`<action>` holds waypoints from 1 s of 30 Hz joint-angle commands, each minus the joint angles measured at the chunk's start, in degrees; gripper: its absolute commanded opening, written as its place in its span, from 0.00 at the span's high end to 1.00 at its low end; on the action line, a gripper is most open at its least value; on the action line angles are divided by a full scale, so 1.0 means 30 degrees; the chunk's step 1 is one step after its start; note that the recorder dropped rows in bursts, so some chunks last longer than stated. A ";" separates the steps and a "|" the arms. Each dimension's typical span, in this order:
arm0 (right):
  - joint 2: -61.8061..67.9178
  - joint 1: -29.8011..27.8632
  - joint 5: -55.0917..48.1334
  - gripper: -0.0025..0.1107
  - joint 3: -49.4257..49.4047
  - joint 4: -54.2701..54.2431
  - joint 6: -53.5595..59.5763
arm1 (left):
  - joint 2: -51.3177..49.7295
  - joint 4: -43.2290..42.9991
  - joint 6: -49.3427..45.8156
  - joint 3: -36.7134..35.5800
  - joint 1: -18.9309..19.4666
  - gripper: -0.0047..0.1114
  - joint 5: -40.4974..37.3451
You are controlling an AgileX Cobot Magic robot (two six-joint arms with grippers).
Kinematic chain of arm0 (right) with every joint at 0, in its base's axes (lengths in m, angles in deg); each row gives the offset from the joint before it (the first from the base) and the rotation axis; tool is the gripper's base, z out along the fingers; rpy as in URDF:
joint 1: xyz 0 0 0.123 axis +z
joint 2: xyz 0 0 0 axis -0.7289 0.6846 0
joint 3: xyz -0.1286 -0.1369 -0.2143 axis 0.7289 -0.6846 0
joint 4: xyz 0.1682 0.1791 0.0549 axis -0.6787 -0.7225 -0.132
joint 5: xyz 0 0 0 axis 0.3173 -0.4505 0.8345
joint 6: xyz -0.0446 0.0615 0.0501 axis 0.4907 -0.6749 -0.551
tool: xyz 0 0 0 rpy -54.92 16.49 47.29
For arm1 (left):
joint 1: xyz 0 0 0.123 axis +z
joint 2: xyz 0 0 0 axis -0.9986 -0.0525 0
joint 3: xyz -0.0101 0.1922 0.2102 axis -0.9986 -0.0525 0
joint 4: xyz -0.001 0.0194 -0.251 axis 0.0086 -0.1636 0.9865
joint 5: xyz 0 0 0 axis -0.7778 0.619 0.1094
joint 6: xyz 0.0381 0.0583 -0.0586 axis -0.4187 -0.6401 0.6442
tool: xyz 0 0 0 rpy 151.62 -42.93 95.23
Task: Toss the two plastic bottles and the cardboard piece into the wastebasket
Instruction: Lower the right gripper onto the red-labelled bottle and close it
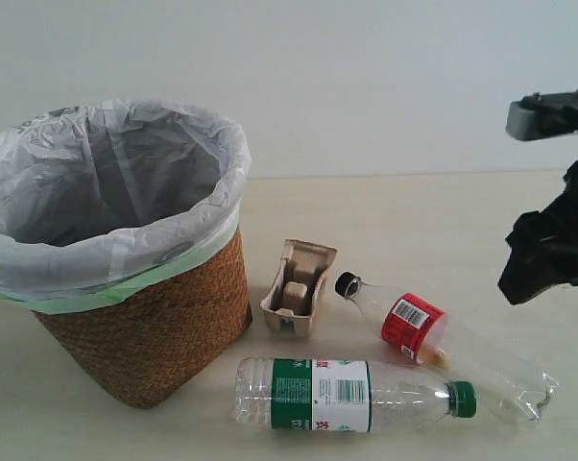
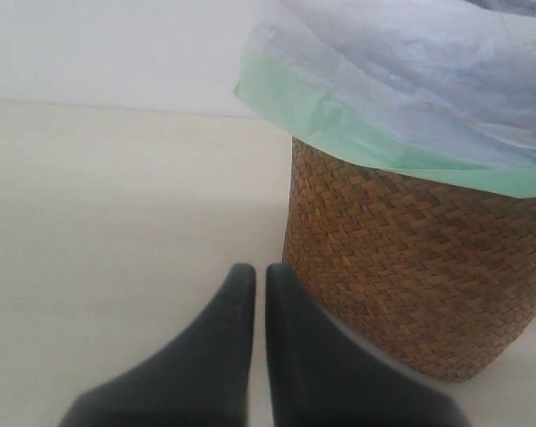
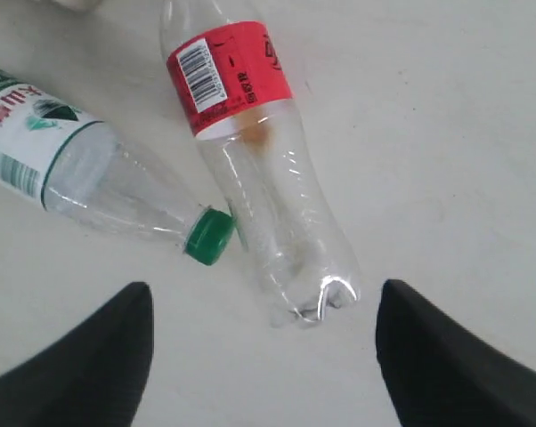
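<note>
The wicker wastebasket (image 1: 150,331) with its white bag stands at the left. Beside it lies the beige cardboard piece (image 1: 295,288). The red-label bottle with a black cap (image 1: 416,327) lies slanted on the table, and the green-label bottle (image 1: 337,394) lies in front of it, green cap touching it. My right gripper (image 3: 263,298) is open, hovering above the red-label bottle's base (image 3: 308,294); it shows as a dark shape (image 1: 548,250) at the right. My left gripper (image 2: 260,271) is shut and empty, raised beside the wastebasket's wall (image 2: 410,267).
The pale tabletop (image 1: 443,221) stretches behind and right of the bottles. A plain white wall stands behind. The bag's pale green edge (image 2: 357,133) overhangs the basket rim.
</note>
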 commanded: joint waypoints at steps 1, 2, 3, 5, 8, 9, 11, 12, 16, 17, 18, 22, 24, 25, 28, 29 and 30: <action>0.1219 0.0550 0.0900 0.42 0.0114 -0.0137 0.1619 | 0.0064 -0.0057 0.0128 -0.0078 0.0013 0.93 0.0022; 0.1444 0.0889 0.1124 0.42 0.0114 -0.0137 0.1756 | 0.0064 -0.0057 0.0128 -0.0078 0.0013 0.93 0.0022; 0.1638 0.1317 0.1489 0.42 0.0114 -0.0101 0.1893 | 0.0064 -0.0057 0.0128 -0.0078 0.0013 0.93 0.0022; 0.2511 0.2906 0.3026 0.42 0.0114 0.0335 0.2037 | 0.0064 -0.0057 0.0128 -0.0078 0.0013 0.93 0.0022; 0.3640 0.3975 0.4161 0.42 0.0114 0.1433 0.2037 | 0.0064 -0.0057 0.0128 -0.0078 0.0013 0.93 0.0022; 0.4184 0.4146 0.4542 0.42 0.0114 0.2029 0.1962 | 0.0064 -0.0057 0.0128 -0.0078 0.0013 0.93 0.0022; 0.4747 0.4146 0.4890 0.42 0.0114 0.2061 0.1883 | 0.0064 -0.0057 0.0128 -0.0078 0.0013 0.93 0.0022; 0.5000 0.4146 0.5034 0.42 0.0114 0.2073 0.1883 | 0.0064 -0.0057 0.0128 -0.0078 0.0013 0.93 0.0022; 0.5746 0.4146 0.5444 0.42 0.0114 0.2229 0.1919 | 0.0064 -0.0057 0.0128 -0.0078 0.0013 0.93 0.0022; 0.5892 0.4146 0.5498 0.42 0.0114 0.2370 0.1919 | 0.0064 -0.0057 0.0128 -0.0078 0.0013 0.93 0.0022; 0.5992 0.4146 0.5543 0.42 0.0114 0.2457 0.1919 | 0.0064 -0.0057 0.0128 -0.0078 0.0013 0.93 0.0022; 0.6552 0.4146 0.5742 0.42 0.0114 0.2510 0.1919 | 0.0064 -0.0057 0.0128 -0.0078 0.0013 0.93 0.0022; 0.6926 0.4146 0.5817 0.42 0.0114 0.2510 0.1846 | 0.0064 -0.0057 0.0128 -0.0078 0.0013 0.93 0.0022; 0.7051 0.4146 0.5869 0.42 0.0114 0.2510 0.1846 | 0.0064 -0.0057 0.0128 -0.0078 0.0013 0.93 0.0022; 0.7321 0.4146 0.6166 0.42 0.0114 0.2510 0.1846 | 0.0064 -0.0057 0.0128 -0.0078 0.0013 0.93 0.0022; 0.7406 0.4146 0.6213 0.42 0.0114 0.2510 0.1846 | 0.0064 -0.0057 0.0128 -0.0078 0.0013 0.93 0.0022; 0.7547 0.4146 0.6258 0.42 0.0114 0.2510 0.1846 | 0.0064 -0.0057 0.0128 -0.0078 0.0013 0.93 0.0022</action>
